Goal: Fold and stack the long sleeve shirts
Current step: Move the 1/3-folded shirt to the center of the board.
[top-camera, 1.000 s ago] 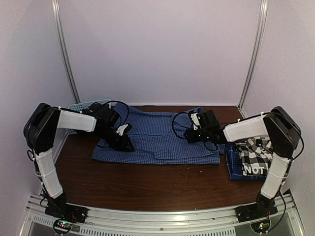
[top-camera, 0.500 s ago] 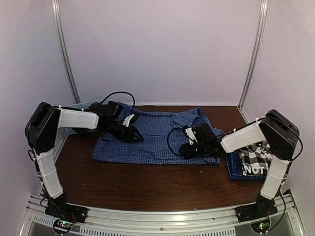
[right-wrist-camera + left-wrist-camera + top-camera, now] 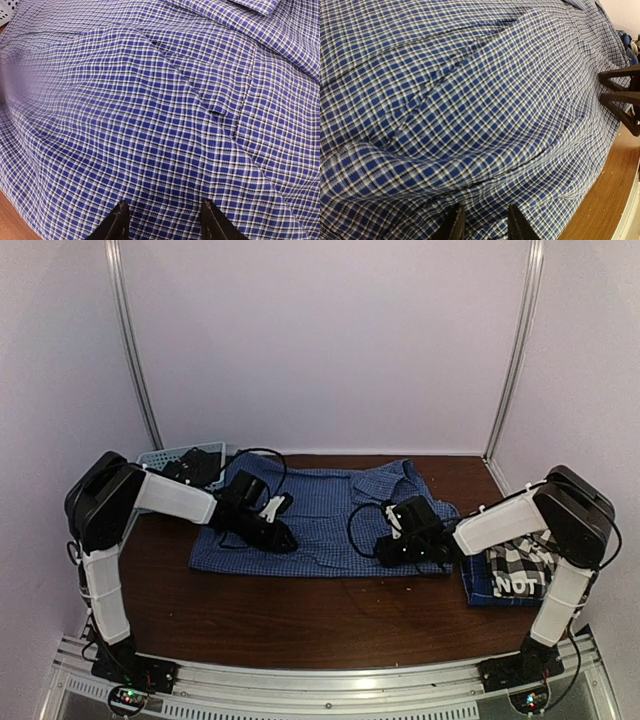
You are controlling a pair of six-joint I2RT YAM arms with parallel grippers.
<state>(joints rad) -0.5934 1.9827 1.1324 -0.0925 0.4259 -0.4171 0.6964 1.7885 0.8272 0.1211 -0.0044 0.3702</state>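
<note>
The blue fine-check cloth shirt (image 3: 330, 525) lies spread across the middle of the brown worktop (image 3: 300, 615). The left gripper (image 3: 485, 216) and right gripper (image 3: 164, 210) sit low on it, jaws partly parted. Whether they pinch cloth I cannot tell. The fold should land square: move both sides level and flatten the raised ridges.

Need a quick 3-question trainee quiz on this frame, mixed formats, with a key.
1. Fill in: the light blue plastic lattice basket sits at the dark wooden table's far ___ corner.
2. The left pincer and the right pincer are both over which item? A) the blue fine-check cloth shirt B) the basket C) bare tabletop
3. True or false: the black-and-white large-plaid cloth shirt with white lettering lies folded at the table's right side.

Key: 1 left; 2 A; 3 true.
</note>
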